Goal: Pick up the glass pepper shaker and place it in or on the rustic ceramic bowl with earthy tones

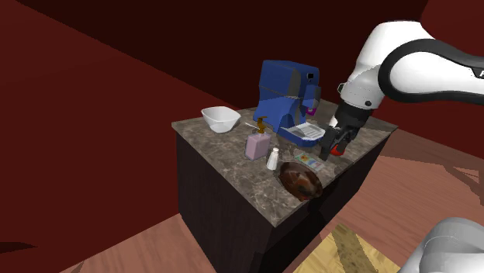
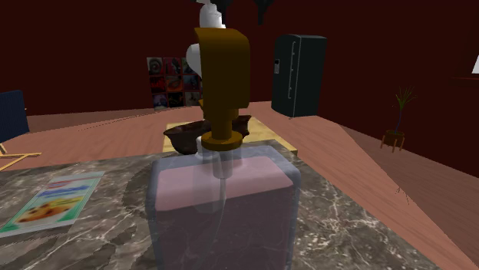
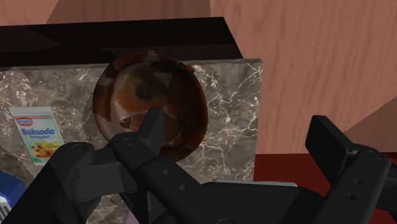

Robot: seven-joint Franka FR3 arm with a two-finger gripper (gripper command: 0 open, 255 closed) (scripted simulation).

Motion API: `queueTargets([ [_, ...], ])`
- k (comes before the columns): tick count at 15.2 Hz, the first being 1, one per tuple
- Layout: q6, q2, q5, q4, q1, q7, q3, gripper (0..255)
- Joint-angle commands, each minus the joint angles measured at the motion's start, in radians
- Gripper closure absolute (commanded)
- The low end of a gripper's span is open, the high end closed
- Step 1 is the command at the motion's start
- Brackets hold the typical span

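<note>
The pepper shaker point(image 1: 273, 160), small and pale with a light cap, stands upright on the marble counter point(image 1: 225, 167) between a pink soap dispenser point(image 1: 257, 144) and the brown mottled bowl point(image 1: 301, 181). That bowl point(image 3: 151, 105) sits near the counter's edge and has nothing in it; it is partly hidden behind the dispenser in the second exterior view point(image 2: 183, 138). My gripper point(image 1: 332, 146) hovers over the counter to the shoulder view's right of the shaker and bowl. It is open, its fingers point(image 3: 149, 130) standing wide apart with nothing between them point(image 3: 238, 137).
A blue machine point(image 1: 287, 101) stands at the counter's back, beside a white bowl point(image 1: 220, 118). A baking-soda packet point(image 3: 39, 133) lies flat next to the brown bowl. The soap dispenser point(image 2: 222, 199) looms close in the second exterior view. A black refrigerator point(image 2: 298, 73) stands far off.
</note>
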State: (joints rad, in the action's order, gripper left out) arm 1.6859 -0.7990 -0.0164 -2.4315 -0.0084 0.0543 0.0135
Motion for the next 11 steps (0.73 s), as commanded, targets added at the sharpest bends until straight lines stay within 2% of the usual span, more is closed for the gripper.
queueTargets([
  [1, 0.000, 0.000, 0.000, 0.000, 0.000, 0.000, 0.000, 0],
  [11, 0.255, 0.347, 0.013, 0.092, -0.024, -0.117, -0.104, 0],
])
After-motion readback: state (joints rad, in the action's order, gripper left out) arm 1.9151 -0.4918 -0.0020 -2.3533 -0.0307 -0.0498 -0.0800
